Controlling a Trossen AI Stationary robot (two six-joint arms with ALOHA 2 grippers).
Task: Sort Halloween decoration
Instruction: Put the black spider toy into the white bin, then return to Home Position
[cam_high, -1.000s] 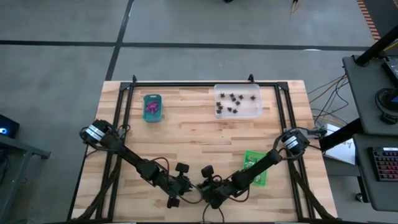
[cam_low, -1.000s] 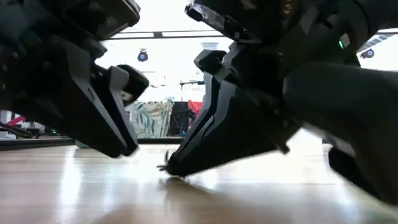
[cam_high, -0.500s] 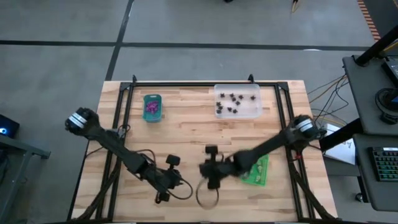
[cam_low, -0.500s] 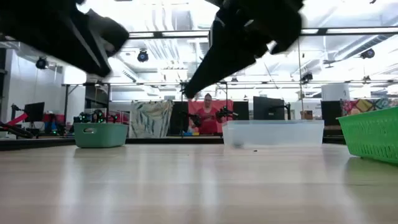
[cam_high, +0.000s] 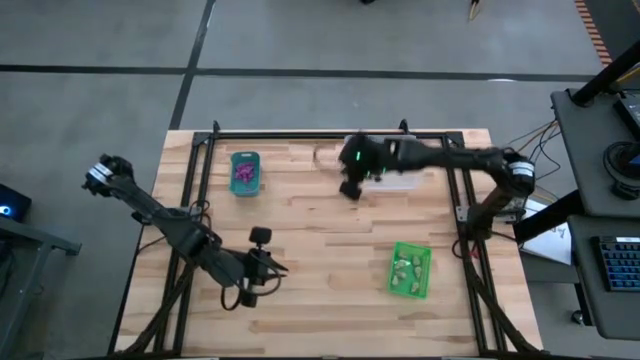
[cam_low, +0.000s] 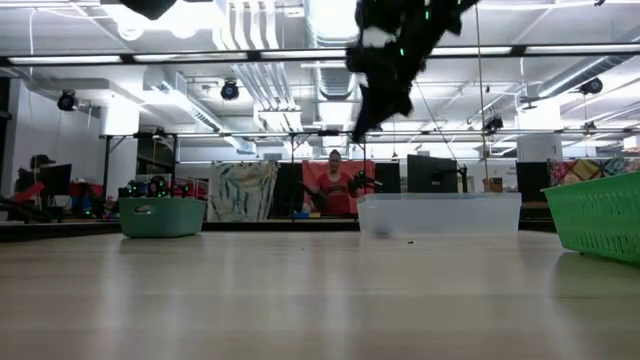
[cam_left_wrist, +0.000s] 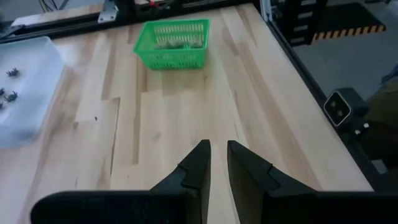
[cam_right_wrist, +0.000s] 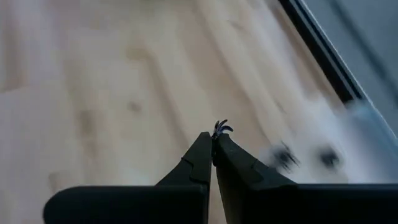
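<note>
A wooden table (cam_high: 310, 240) is being occupied by a teal tray (cam_high: 245, 172) toward its far left, a clear tray (cam_high: 405, 170) along the same far edge, and a bright green tray (cam_high: 411, 270) nearer its front right corner.

Black trinket (cam_right_wrist: 220, 129) pinched at end effector (cam_right_wrist: 213, 142) tips; purple, black, cream ones in trays.

Two trays (cam_high: 245, 172) (cam_high: 400, 175) sit along the table's (cam_high: 320, 240) far edge; a basket (cam_high: 410, 270) sits near right.
</note>
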